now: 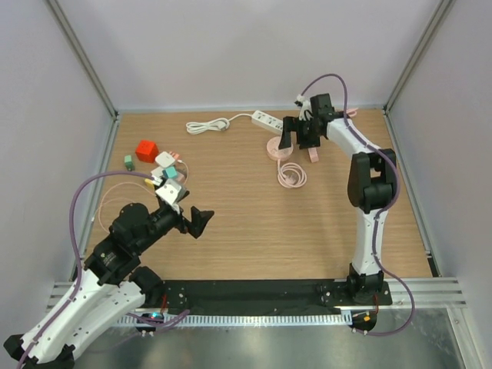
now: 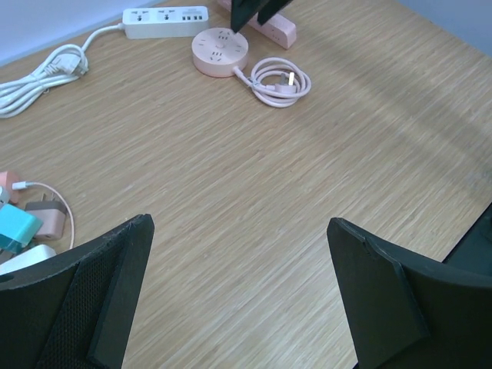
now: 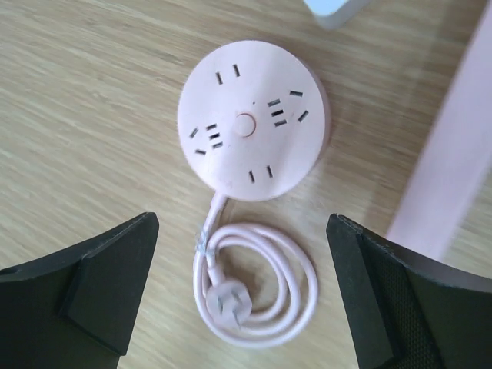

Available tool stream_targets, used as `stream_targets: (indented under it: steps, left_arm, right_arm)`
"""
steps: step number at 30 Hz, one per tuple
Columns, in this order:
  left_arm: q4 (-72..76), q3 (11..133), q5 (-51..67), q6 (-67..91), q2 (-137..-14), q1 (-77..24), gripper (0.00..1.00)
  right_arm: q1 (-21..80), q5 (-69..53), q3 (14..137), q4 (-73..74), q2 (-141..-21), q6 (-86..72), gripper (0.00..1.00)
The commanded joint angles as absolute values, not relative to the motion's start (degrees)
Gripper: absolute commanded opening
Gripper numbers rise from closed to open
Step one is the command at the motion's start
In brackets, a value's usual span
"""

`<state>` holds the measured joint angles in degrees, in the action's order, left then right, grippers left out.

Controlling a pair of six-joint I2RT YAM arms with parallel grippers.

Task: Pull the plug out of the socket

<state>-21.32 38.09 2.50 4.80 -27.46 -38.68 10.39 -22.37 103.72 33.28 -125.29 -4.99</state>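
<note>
The right gripper (image 3: 242,223) is being held wide open, gripping nothing, over the round pink socket (image 3: 252,123), which is lying in the upper middle of the right wrist view. A pink plug (image 3: 229,304) is lying on the table (image 3: 92,115) inside the coiled cord (image 3: 307,284) below the socket. A pink strip (image 3: 453,177) is showing at the right edge. The left gripper (image 2: 240,224) is likewise being held wide open and empty.
</note>
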Motion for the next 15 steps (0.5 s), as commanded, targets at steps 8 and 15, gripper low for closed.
stream_targets:
  steps: [8,15]
  left_arm:
    - [-23.81,42.27,-11.59,13.7,-31.71,-36.21,1.0]
    - [-26.89,45.44,-16.17,17.56,-35.42,-28.5,1.0]
  right_arm:
    - [8.01,-8.79,87.04,32.36,-89.85,5.72,1.0]
    - [-4.56,-7.84,65.32,26.64,-63.84,3.34,1.0]
